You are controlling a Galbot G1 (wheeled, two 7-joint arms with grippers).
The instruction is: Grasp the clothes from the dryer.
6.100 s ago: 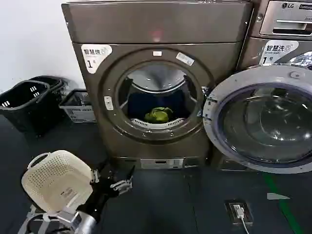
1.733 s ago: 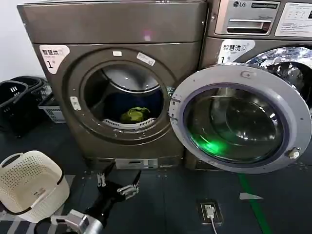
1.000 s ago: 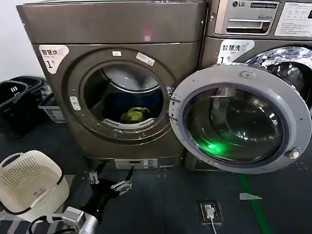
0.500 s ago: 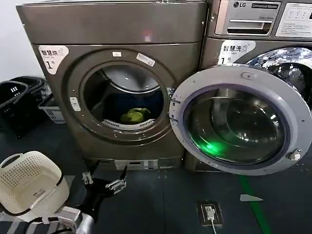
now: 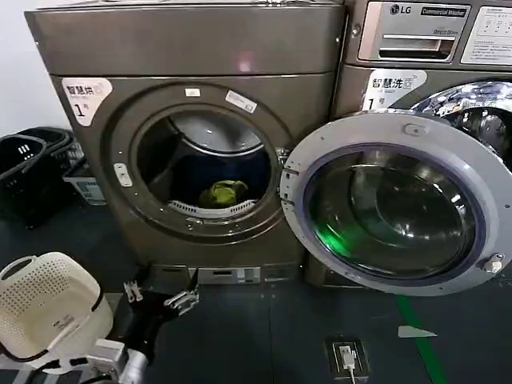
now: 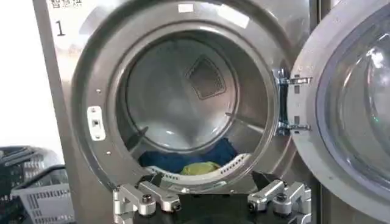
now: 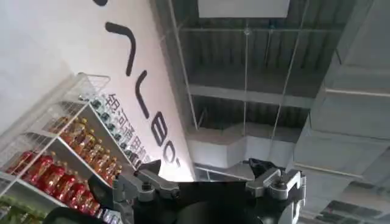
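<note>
Head view puts the left gripper [image 5: 158,296], jaws apart and empty, low before the dryer [image 5: 192,144], while the clothes [image 5: 225,193] lie up and ahead of it on the drum's floor, probably a little to its right; the right gripper [image 7: 210,185], open, points at the ceiling.

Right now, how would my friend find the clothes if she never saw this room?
Find the dryer, the big bronze-grey machine with the "1" sticker and its round door swung open. Look through the round hole to the drum's bottom. The clothes are the small wrinkly yellow-green bundle there, bright against the dark blue behind.
</note>
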